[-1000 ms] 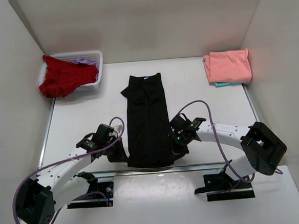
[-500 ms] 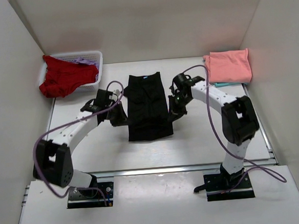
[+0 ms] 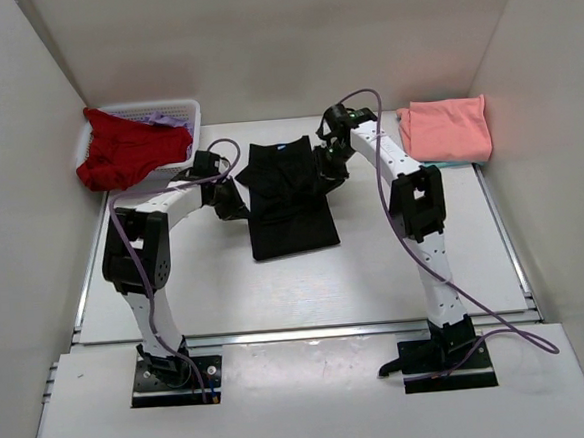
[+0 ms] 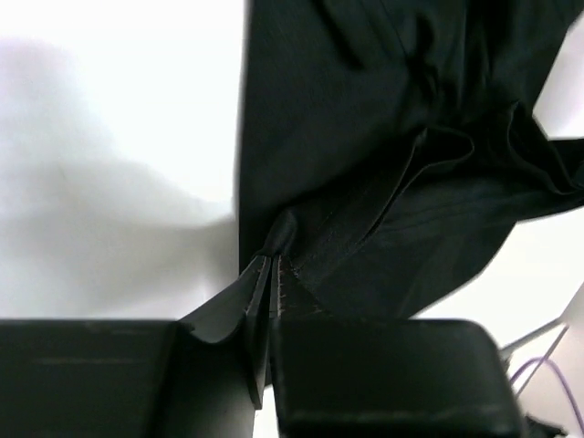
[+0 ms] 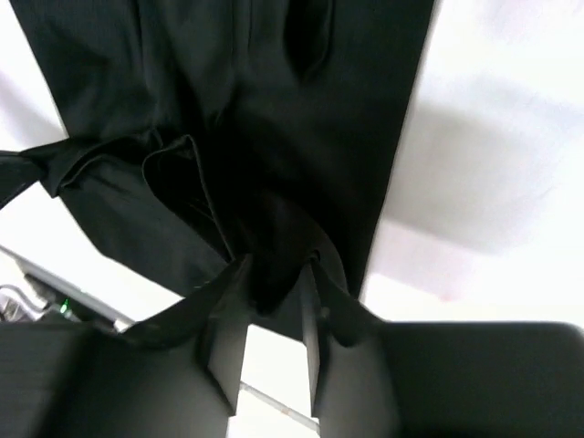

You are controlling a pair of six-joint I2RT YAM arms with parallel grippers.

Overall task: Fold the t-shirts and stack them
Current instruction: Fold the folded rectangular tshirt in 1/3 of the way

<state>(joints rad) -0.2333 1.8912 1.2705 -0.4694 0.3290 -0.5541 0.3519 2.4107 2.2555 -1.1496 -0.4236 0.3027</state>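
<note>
Two pincers flank the black t-shirt (image 3: 289,207).
Left pincer (image 3: 235,205) pinches its edge; right pincer (image 3: 323,173) straddles cloth, grip unclear.

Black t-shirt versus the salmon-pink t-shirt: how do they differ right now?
The black t-shirt lies in the middle, part-folded with a rumpled flap; the salmon-pink t-shirt sits at the far right corner, neatly folded. The left gripper and right gripper have fingers at the black t-shirt; the salmon-pink t-shirt is untouched. Both are plain-coloured cloth.
</note>
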